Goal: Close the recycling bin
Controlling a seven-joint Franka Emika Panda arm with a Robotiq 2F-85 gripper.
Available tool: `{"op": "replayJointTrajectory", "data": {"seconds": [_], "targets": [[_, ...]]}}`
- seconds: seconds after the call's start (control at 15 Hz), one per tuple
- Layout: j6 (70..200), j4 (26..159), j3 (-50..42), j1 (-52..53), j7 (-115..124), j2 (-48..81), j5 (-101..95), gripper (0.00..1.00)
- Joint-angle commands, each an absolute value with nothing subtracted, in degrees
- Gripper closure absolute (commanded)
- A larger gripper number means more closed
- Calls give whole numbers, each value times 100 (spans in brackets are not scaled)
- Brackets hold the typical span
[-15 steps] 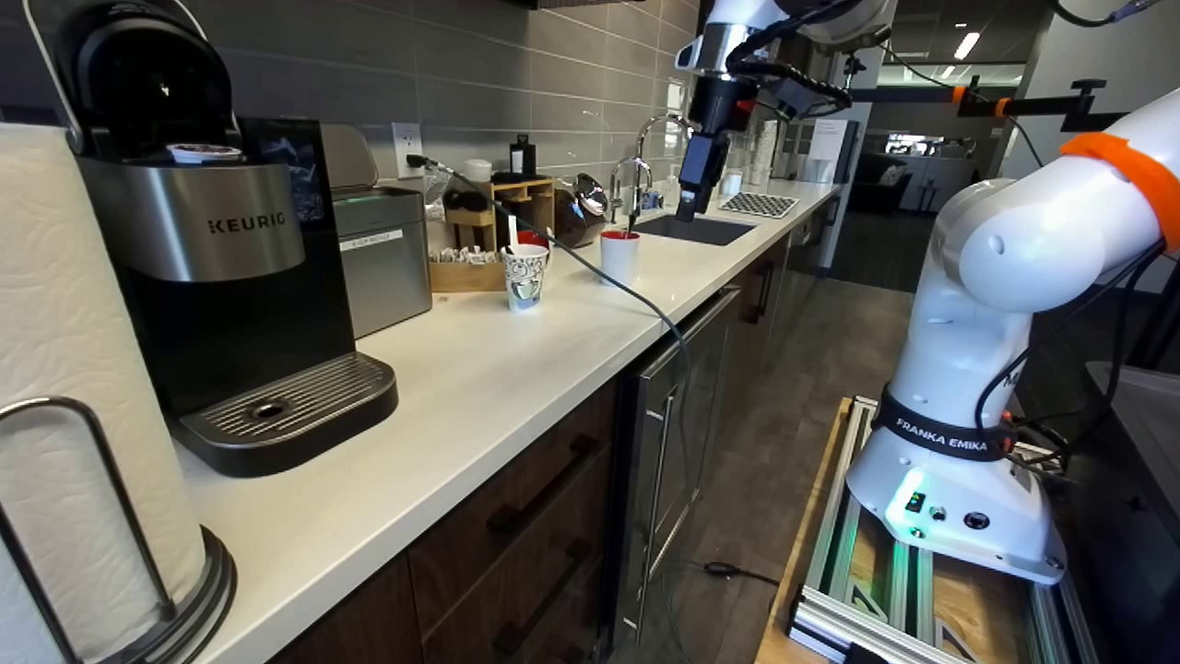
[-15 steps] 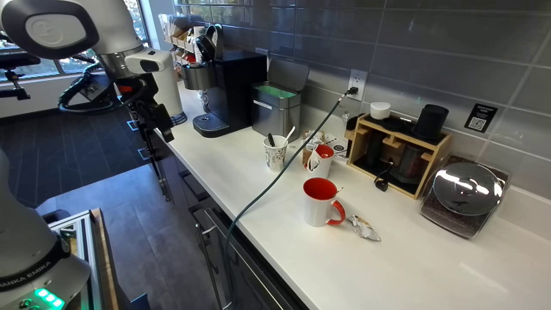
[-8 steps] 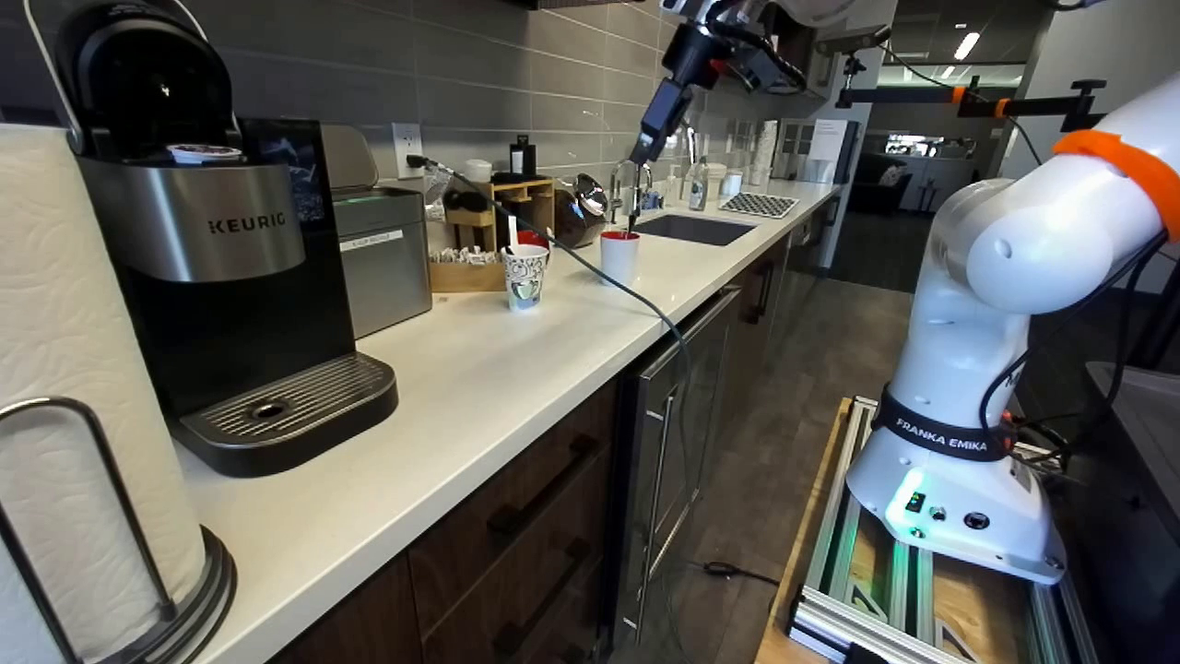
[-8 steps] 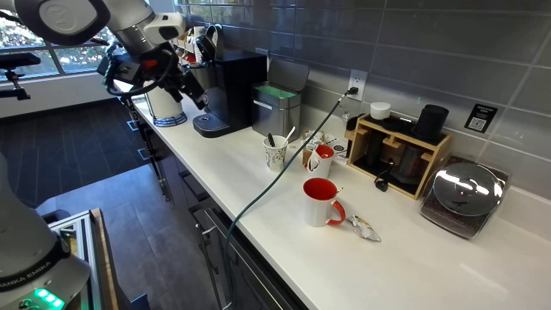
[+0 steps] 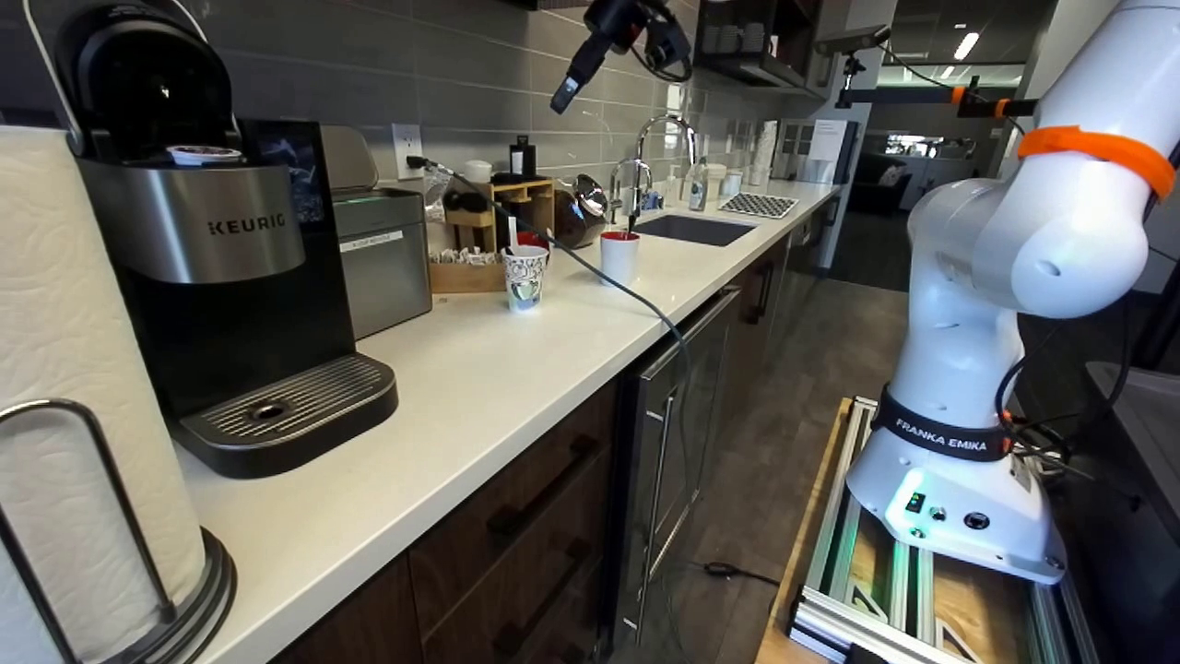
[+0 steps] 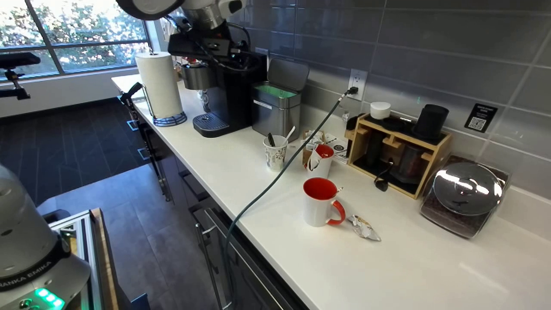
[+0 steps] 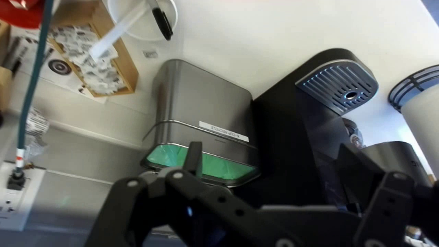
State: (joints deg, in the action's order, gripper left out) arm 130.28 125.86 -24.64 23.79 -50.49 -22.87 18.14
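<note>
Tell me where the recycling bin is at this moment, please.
In both exterior views, the recycling bin stands on the counter, just right of the coffee maker, its lid raised.

Bin (image 7: 209, 99) steel grey, green inside; lid (image 6: 289, 74) grey; gripper (image 7: 270, 147) black; cord (image 7: 35, 72) teal. From the bin, in an exterior view: roll (image 6: 161, 88) at nine o'clock, white; cup (image 6: 274, 158) at six, white with dark scrolls; nearer mug (image 6: 316, 213) at five, white, red-handled, red within
</note>
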Motion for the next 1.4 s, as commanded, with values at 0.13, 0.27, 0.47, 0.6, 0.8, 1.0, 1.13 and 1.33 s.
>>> {"op": "replayJointTrajectory", "data": {"seconds": [0.13,0.27,0.47,0.6,0.8,1.0,1.13,1.33], "targets": [[12655,11963,-1923,1708,-6159,-1369,3003,0],[12592,11778,-1864,1630,-6282,-1126,3118,0],[12857,11831,-1840,1654,-6433,-1146,3316,0],[13688,12080,-2245,2226,-7146,-1072,4323,0],[14513,12257,-2772,2965,-8031,-1024,5706,0],[14899,12278,-3520,3772,-9139,-1067,7098,0],[14812,12111,-4086,4266,-9942,-1007,8008,0],[14225,11775,-4757,4616,-11029,-426,9309,0]]}}
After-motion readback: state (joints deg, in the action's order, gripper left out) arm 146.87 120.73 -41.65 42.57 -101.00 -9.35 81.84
